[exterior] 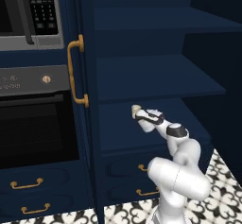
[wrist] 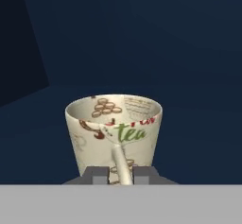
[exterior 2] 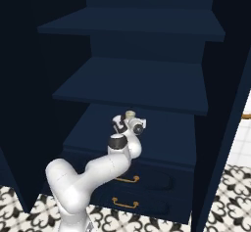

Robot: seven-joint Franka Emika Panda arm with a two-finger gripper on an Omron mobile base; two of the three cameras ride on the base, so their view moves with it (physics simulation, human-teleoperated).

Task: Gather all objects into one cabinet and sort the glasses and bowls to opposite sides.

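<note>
Fingers nearly closed on the cream mug's handle, I judge that thin pinch could let it swing or slip over the shelf.

We found a tall, narrow dark navy shelf unit standing open, with several flat navy shelves stacked inside and its interior in deep shadow. A curved brass pull handle was fixed upright on the navy panel at its left edge. Beneath the lowest shelf sat navy drawers with small brass handles. To the left we noted a silver-and-black microwave with a keypad, and below it a black built-in oven with a dark glass door. The floor was black-and-white patterned tile.
</note>
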